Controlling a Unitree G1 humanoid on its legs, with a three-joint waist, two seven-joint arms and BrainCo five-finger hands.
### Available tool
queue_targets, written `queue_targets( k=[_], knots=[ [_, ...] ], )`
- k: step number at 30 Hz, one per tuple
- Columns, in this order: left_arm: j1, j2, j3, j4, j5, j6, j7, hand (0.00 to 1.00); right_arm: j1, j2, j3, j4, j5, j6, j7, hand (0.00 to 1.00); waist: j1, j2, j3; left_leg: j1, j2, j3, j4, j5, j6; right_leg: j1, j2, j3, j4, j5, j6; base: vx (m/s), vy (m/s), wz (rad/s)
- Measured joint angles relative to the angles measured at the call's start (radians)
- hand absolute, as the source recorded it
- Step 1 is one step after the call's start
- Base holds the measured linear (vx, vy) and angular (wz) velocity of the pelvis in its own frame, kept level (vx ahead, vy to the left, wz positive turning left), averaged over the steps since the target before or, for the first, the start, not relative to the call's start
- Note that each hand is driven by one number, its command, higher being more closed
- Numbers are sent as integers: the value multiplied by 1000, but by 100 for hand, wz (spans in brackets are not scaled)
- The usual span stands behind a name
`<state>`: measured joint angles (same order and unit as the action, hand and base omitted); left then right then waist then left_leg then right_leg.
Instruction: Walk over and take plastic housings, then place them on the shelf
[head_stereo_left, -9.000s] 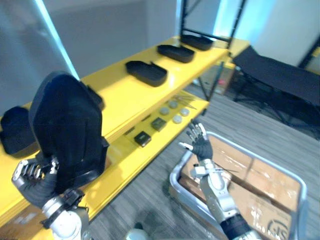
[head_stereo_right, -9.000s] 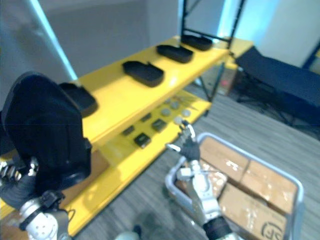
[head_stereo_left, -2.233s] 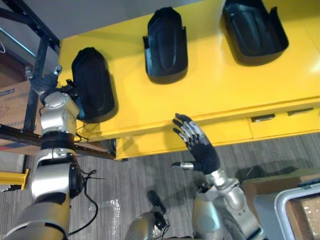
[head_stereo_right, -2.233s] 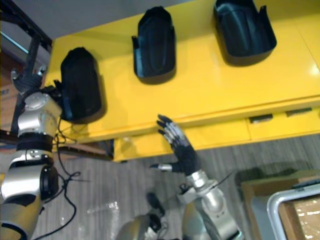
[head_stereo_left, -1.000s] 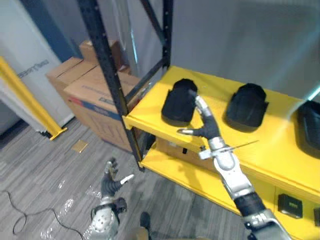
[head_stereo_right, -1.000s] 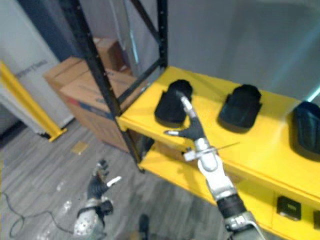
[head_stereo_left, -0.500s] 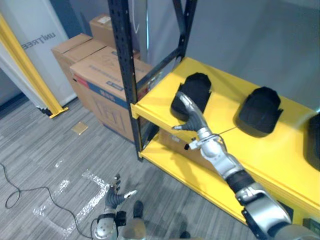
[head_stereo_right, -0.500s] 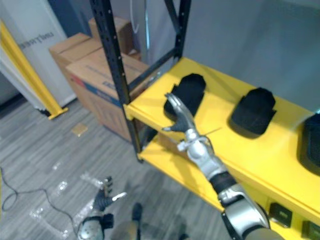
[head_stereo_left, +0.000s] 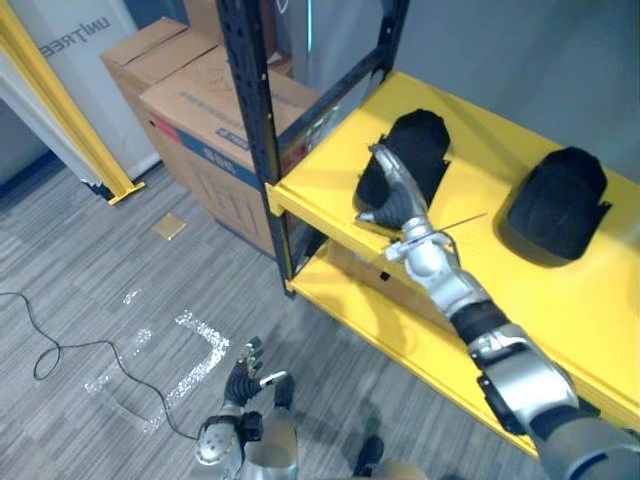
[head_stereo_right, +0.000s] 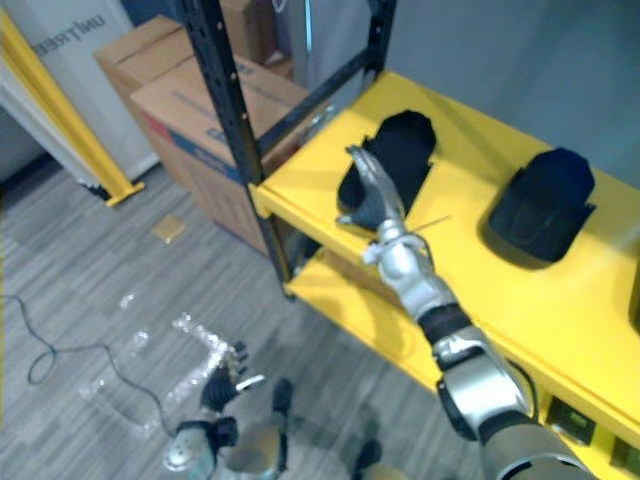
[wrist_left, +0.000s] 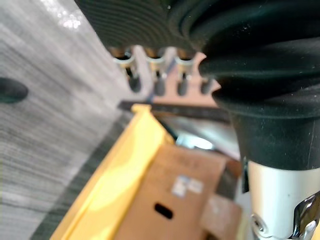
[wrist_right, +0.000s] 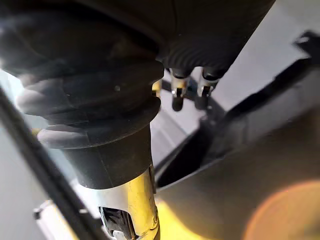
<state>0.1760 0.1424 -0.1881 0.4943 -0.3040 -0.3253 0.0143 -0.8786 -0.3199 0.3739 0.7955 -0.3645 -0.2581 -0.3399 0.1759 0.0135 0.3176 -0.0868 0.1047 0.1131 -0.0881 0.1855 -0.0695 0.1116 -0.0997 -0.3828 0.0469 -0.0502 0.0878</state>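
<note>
Two black plastic housings lie on the yellow shelf: one near the shelf's left end, another further right. My right hand is raised over the shelf's front edge, just in front of the left housing, open with straight fingers and holding nothing. Whether it touches the housing I cannot tell. My left hand hangs low above the grey floor, open and empty. Its straight fingers show in the left wrist view, and the right hand's fingers in the right wrist view.
A black rack upright stands at the shelf's left corner. Cardboard boxes sit behind it on the left, beside a slanted yellow bar. A lower yellow shelf runs under the top one. Tape marks lie on the floor.
The view has shifted a little as the camera moved. My right hand stays raised in front of the left housing, and my left hand stays low. The right remains open, and the left has opened.
</note>
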Motion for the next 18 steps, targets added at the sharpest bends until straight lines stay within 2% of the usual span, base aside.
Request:
queue_targets(
  k=[3, 7, 11, 18],
  knots=[
    [4, 1, -12, 0, -5, 0, 0, 0, -13, -5, 0, 19, 19, 9, 17, 0, 3, 11, 6, -1, 6, -5, 0, 1, -2, 0, 6, -3, 4, -1, -2, -41, -15, 3],
    [3, 1, -13, 0, -9, 0, 0, 0, -27, -6, -1, 58, 14, 62, 25, 0, 4, 11, 7, -3, 8, -11, 0, 2, -3, -3, 6, -8, 10, -4, -4, -13, -8, 2],
    [0, 0, -14, 0, -11, -1, 0, 0, -44, -6, -14, 72, 10, 94, 25, 0, 4, 13, 21, -3, 8, -12, 0, 1, -4, -3, 5, -9, 14, -4, -3, 0, 0, 0],
    [-3, 0, -27, -1, -13, 0, 4, 0, -71, -1, -38, 70, -8, 192, 29, 0, 4, 17, 40, -3, 7, -9, 0, 1, -4, -5, 3, -9, 16, -3, -2, 0, 0, 0]
  ],
)
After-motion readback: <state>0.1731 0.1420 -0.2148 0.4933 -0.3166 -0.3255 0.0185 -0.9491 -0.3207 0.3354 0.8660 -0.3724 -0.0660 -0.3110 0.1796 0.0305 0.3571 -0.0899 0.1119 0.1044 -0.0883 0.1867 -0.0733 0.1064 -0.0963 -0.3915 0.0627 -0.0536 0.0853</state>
